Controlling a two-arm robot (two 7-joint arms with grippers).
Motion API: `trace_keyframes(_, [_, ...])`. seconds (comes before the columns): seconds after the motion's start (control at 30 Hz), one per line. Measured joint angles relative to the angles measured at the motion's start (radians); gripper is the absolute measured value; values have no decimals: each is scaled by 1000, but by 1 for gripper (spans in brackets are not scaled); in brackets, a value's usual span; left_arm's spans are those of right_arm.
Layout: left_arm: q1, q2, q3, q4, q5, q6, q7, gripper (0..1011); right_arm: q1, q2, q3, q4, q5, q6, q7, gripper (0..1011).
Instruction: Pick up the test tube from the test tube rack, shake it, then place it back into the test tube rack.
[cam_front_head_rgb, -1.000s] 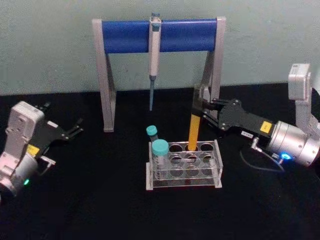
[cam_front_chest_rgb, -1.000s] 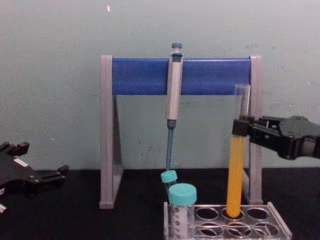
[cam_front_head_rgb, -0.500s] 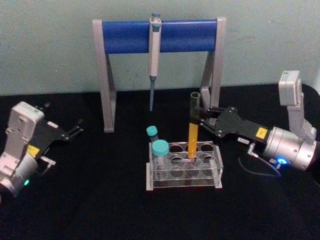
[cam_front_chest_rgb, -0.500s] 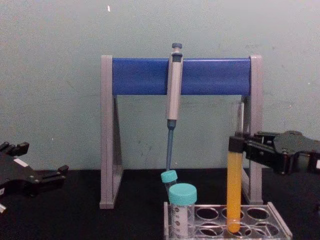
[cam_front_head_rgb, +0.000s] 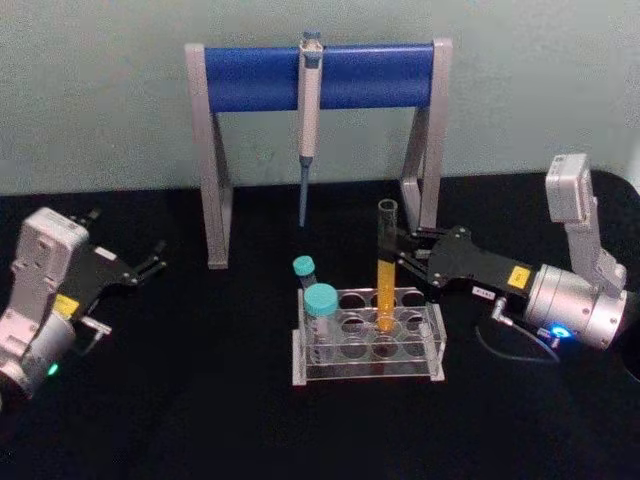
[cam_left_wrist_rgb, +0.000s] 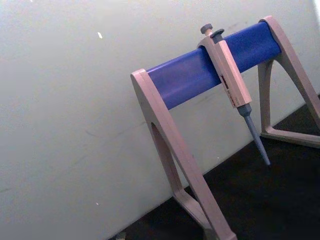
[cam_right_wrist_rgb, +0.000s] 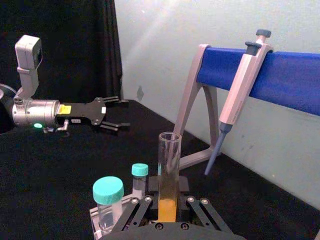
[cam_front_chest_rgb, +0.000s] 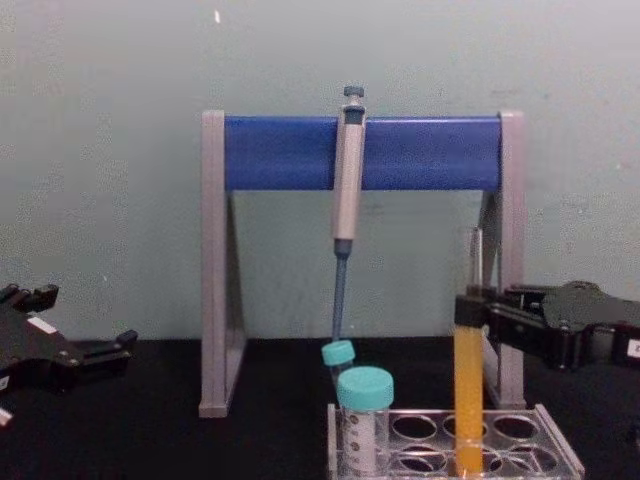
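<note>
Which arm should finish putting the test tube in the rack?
Right. The right gripper is shut on the test tube, standing in the test tube rack; the left gripper is open, far to the side.

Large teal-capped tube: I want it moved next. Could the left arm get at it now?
Probably yes. The left claw is open at the left, nothing stands between it and the large teal-capped tube at the left end of the test tube rack, and the right claw holds the test tube farther right.
</note>
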Motion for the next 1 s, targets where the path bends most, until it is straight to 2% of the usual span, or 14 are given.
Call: trace_keyframes(1.0, [0, 0, 0, 0, 0, 0, 0, 1001, 7, -10, -11, 25, -32, 20, -16, 224])
